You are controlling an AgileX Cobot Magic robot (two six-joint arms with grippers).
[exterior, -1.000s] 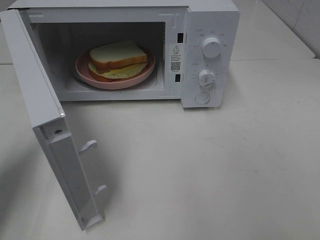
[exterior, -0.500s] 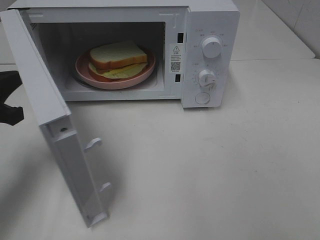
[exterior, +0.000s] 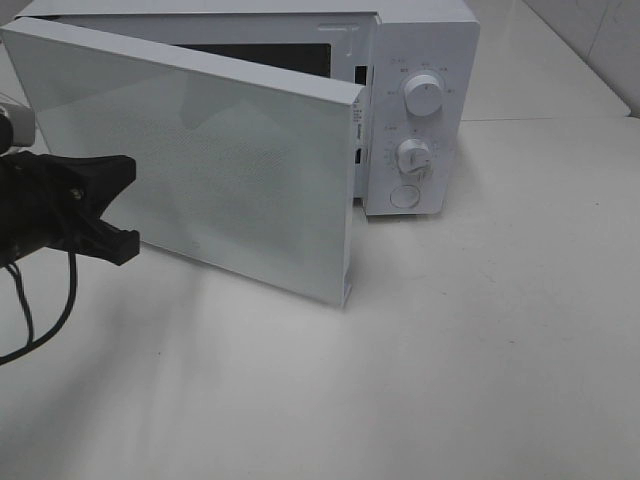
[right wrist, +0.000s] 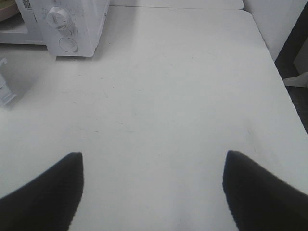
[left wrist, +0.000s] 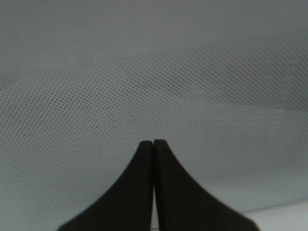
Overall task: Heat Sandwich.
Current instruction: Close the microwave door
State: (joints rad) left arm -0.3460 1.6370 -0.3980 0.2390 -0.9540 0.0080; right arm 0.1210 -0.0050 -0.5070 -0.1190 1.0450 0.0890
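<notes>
The sandwich is hidden behind the white microwave door (exterior: 210,160), which stands partly swung toward the microwave (exterior: 420,40) with a gap still at its latch side. My left gripper (exterior: 128,205) is at the door's outer face near the hinge side, shut with nothing between its fingers. In the left wrist view its fingertips (left wrist: 153,143) meet right in front of the door's dotted window (left wrist: 154,72). My right gripper (right wrist: 153,159) hangs open over the bare table (right wrist: 168,96), holding nothing, away from the microwave (right wrist: 67,19).
Two knobs (exterior: 422,95) (exterior: 412,155) and a round button (exterior: 404,196) sit on the microwave's right panel. White table stretches in front and to the right. The door's free corner (right wrist: 5,89) juts out over the table.
The door has swung from wide open to nearly closed, covering the sandwich and pink plate. My left gripper has come in from the left edge against the door's outer face.
</notes>
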